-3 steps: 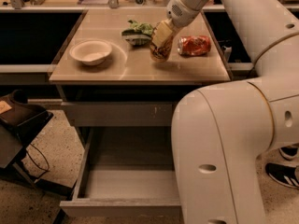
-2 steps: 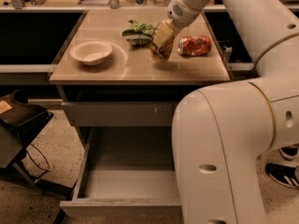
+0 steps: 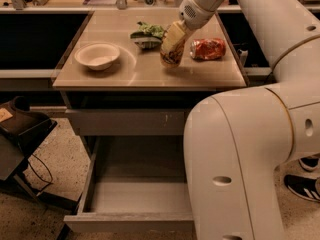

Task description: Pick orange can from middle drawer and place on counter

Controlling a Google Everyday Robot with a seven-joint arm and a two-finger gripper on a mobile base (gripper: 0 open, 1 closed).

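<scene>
My gripper reaches down over the beige counter, its pale fingers around the dark orange-brown can. The can stands upright with its base at or just above the counter top, right of centre. The middle drawer is pulled open below; the part of its grey floor that shows holds nothing. My white arm hides the drawer's right side.
On the counter are a white bowl at the left, a green chip bag behind the can, and a crushed orange-red can lying to the right. The shut top drawer front sits under the counter. A dark stand is on the floor at the left.
The gripper with the can has stayed at about the same height. Nothing else has moved.
</scene>
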